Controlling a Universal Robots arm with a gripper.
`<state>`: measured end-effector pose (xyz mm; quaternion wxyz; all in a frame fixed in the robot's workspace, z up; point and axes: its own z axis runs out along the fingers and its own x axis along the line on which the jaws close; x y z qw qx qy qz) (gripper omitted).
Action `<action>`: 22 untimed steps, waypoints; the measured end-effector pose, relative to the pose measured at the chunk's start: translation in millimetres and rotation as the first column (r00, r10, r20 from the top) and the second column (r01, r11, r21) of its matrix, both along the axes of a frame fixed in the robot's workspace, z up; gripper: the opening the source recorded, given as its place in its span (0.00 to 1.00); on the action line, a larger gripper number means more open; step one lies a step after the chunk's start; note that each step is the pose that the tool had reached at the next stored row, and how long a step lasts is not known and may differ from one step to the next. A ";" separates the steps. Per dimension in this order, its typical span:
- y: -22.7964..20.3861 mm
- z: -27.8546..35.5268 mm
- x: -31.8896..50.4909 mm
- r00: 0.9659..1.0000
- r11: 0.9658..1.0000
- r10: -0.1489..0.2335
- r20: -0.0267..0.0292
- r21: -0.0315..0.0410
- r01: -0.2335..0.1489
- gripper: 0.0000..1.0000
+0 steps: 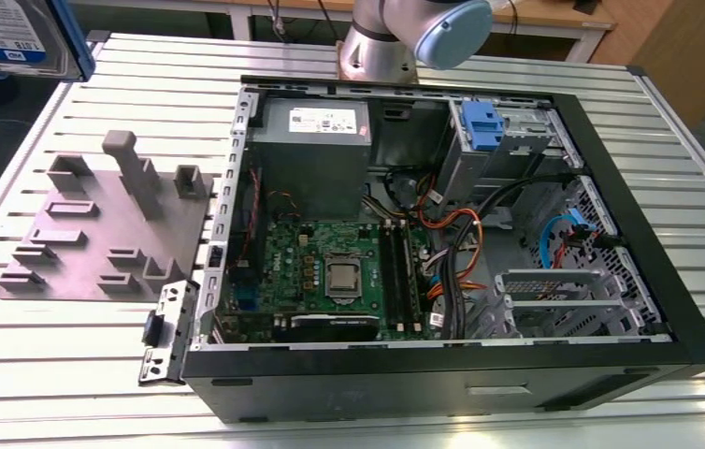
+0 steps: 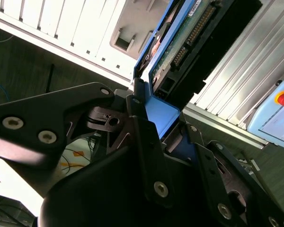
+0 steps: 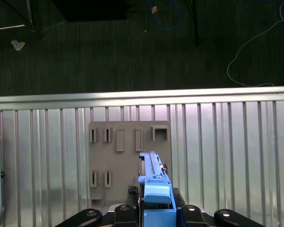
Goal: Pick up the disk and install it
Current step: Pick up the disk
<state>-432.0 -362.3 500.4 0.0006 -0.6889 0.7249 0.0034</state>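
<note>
Slipping was the main danger, I judged: the gripper (image 2: 162, 116) was clenched only on the blue rail (image 3: 154, 179) of the disk (image 1: 9, 37), held high at the exterior view's left over the grey fixture plate (image 1: 91, 253), well apart from the open computer case (image 1: 390, 383). Print on the label of the power supply (image 1: 315, 159) was unreadable.

Disk (image 3: 152, 178) over fixture plate (image 3: 128, 165), PC case (image 1: 453, 383) adj.
</note>
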 end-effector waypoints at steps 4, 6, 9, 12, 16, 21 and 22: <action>0.0 0.0 1.8 1.000 1.000 0.000 0.000 0.000 0.000 0.36; 0.0 0.0 2.3 1.000 1.000 0.000 0.000 0.000 0.000 0.36; 0.0 0.0 3.0 1.000 1.000 0.000 0.000 0.000 0.000 0.36; 0.0 0.0 3.5 1.000 1.000 0.000 0.000 0.000 0.000 0.36; 0.0 0.0 6.7 1.000 1.000 0.000 0.000 0.000 0.000 0.36; 0.0 0.0 9.2 1.000 1.000 0.000 0.000 0.000 0.000 0.36; 0.0 0.0 9.4 1.000 1.000 0.000 0.000 0.000 0.000 0.36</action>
